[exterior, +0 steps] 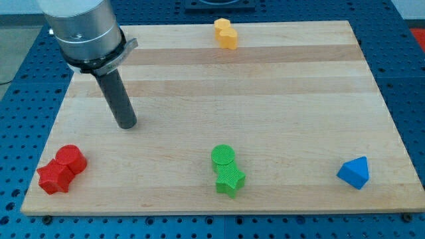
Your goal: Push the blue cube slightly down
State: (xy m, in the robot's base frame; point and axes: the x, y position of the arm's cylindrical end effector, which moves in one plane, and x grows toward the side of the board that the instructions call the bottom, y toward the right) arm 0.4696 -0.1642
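The blue cube (pixel 353 172) sits near the bottom right corner of the wooden board (pixel 265 86), seen corner-on. My tip (pixel 126 123) rests on the board at the view's left, far to the left of the blue cube and slightly above it. The rod rises up and to the left into the grey arm housing (pixel 83 30). Nothing touches the blue cube.
A red star block (pixel 53 178) and a red cylinder (pixel 71 159) sit together at the bottom left. A green cylinder (pixel 223 157) sits above a green star block (pixel 230 179) at the bottom middle. A yellow block (pixel 225 33) lies at the top edge.
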